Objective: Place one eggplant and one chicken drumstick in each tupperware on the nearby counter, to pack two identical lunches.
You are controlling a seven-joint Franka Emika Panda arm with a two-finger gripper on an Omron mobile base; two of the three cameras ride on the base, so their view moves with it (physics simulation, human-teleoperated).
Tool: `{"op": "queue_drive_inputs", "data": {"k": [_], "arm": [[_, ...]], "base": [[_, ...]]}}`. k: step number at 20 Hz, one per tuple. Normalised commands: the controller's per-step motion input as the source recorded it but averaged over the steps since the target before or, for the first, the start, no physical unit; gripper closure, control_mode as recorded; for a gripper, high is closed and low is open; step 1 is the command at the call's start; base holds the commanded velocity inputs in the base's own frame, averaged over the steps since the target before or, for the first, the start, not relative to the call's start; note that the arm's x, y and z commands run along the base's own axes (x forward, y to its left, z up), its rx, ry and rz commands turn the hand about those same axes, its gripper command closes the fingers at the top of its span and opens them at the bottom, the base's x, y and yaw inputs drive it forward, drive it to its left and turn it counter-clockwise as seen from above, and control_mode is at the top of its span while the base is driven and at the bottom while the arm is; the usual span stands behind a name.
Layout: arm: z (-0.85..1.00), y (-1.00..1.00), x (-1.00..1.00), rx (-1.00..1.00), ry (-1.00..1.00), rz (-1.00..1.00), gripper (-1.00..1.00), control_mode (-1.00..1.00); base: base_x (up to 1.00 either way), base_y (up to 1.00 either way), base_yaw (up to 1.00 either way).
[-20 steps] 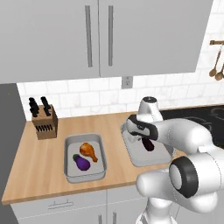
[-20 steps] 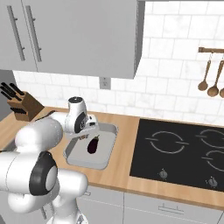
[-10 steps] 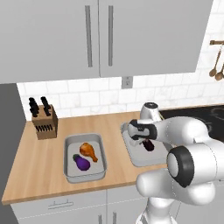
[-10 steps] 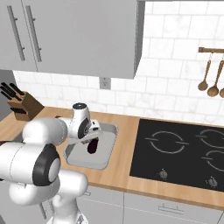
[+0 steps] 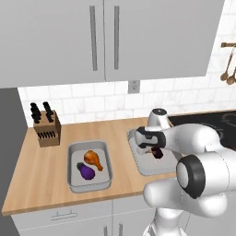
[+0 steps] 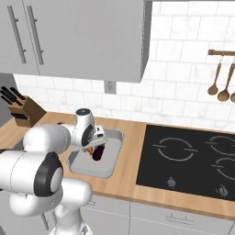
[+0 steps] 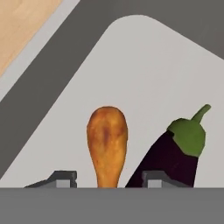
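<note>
Two grey tupperware trays sit on the light-wood counter [image 5: 41,179]. The left tupperware [image 5: 72,154] holds a chicken drumstick [image 5: 93,159] and a purple eggplant [image 5: 85,172]. Low inside the right tupperware [image 5: 144,168] is my gripper [image 5: 150,148]. In the hand view my gripper [image 7: 109,179] is open. A second drumstick [image 7: 107,140] lies between its fingertips with a gap on each side. A second eggplant [image 7: 175,153] lies beside that drumstick on the tray floor [image 7: 144,74]. The right base view shows this eggplant [image 6: 97,153] and tupperware [image 6: 92,169] below the hand.
A knife block [image 5: 46,129] stands at the counter's back left. The black stovetop [image 6: 193,156] lies right of the right tray. Wooden spoons [image 6: 220,85] hang on the tiled wall, and grey wall cabinets [image 5: 101,37] hang above the counter.
The hand has come down from above the right tray to just over its floor, carrying the drumstick down beside the eggplant. The left tray's contents have not moved.
</note>
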Motion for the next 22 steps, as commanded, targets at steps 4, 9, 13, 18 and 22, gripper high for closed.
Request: {"op": "queue_drive_inputs", "data": {"k": [4, 9, 13, 18, 22], "arm": [[0.02, 0.0, 0.0, 0.0, 0.0, 0.0, -1.0, -1.0], [0.9, 0.0, -0.45, 0.0, -0.07, 0.0, -1.0, -1.0], [0.64, -0.21, -0.94, 0.0, -0.05, 0.0, -1.0, -1.0], [0.31, -0.26, -0.93, 0.0, 0.01, -0.12, -1.0, -1.0], [0.8, -0.28, -0.55, 0.0, 0.1, -0.3, -1.0, -1.0]], "base": [[0.0, 0.0, 0.0], [0.0, 0.0, 0.0], [0.0, 0.0, 0.0], [0.0, 0.0, 0.0], [0.0, 0.0, 0.0]]}}
